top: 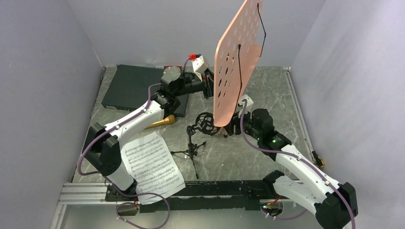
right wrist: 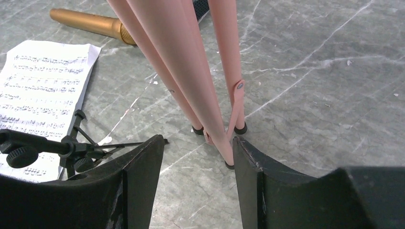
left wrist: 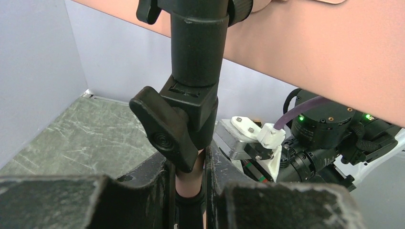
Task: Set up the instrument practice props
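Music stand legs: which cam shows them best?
Right wrist. The legs fill the frame, folded close together, black feet on the table. Top external shows mostly the perforated desk; the legs are hidden behind it except for their bottoms. Left wrist shows just the black clamp knob on the shaft, no legs.

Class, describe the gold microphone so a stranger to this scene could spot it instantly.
Find the tall pink perforated music stand, then look left to the flat black box. At the box's near edge, just beyond the sheet music, lies the gold microphone. It alone is gold and tapered; the black mic stand nearby is upright.
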### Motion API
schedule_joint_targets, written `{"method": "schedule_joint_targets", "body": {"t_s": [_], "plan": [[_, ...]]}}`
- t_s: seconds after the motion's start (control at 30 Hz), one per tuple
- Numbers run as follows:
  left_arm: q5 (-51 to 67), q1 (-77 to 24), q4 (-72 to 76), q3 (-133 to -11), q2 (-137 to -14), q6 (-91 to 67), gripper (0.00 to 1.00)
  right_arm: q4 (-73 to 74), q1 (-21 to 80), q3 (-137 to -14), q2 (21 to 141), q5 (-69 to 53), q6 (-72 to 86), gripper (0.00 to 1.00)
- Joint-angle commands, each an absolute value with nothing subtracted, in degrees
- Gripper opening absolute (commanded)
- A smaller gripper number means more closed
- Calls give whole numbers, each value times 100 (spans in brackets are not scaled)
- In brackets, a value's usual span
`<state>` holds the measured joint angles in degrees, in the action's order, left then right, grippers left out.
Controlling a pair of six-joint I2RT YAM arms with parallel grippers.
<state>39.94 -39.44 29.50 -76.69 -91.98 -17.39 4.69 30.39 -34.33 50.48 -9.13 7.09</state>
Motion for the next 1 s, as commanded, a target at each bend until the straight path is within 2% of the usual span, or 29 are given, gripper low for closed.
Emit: {"method": "schedule_joint_targets", "body": {"t_s": [0.0,0.23,0.37,0.43,0.5,0.63,0.7,0.83,0.97], "plan": [[4059,-3998,2800,-7843,-9050,-1879,3,32,3065,-3623,5217,-955,700,57],[4102,-4016,2553,-7978,-9070,-1847,3,18,3059,-3902,5560,-805,679,34],[4035,-4016,2544,-7942,-8993,-1809,3,18,3059,-3909,5572,-561,750,2],[4034,-4017,2549,-7943,-8975,-1804,3,64,3061,-3930,5581,-471,753,0],[4034,-4017,2494,-7964,-8971,-1796,3,116,3059,-3960,5577,-454,746,4],[4065,-4017,2549,-7927,-8969,-1832,3,71,3059,-3934,5439,-470,747,41],[4081,-4016,2574,-7924,-8975,-1852,3,20,3061,-3938,5348,-426,764,54],[4129,-4016,2584,-7932,-8983,-1882,3,19,3059,-4054,5302,-396,761,61],[4139,-4019,2608,-7915,-8989,-1897,3,20,3061,-4168,5418,-437,692,61]]}}
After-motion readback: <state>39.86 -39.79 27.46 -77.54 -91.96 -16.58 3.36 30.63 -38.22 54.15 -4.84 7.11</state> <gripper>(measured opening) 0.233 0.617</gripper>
